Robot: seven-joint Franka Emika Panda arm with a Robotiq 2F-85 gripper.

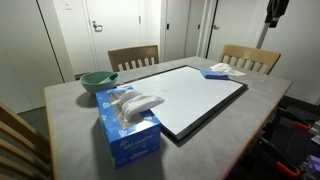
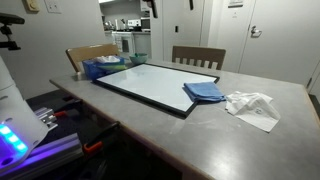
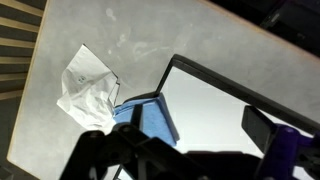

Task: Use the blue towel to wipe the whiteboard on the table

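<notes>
The whiteboard [image 1: 190, 95] lies flat in the middle of the table and shows in both exterior views [image 2: 150, 82] and in the wrist view [image 3: 215, 100]. The blue towel [image 1: 217, 70] lies folded on one corner of the board [image 2: 204, 92], at the lower left of the wrist view [image 3: 150, 120]. My gripper [image 3: 180, 135] hangs high above the table, over the board near the towel. Its fingers are apart and hold nothing. Only its dark body shows at the top edge in both exterior views [image 1: 277, 12] [image 2: 150, 8].
A crumpled white cloth [image 2: 250, 105] lies on the table right beside the towel [image 3: 88, 85]. A blue tissue box [image 1: 128, 125] and a green bowl [image 1: 98, 81] stand at the board's other end. Wooden chairs [image 1: 133, 57] stand along the far side.
</notes>
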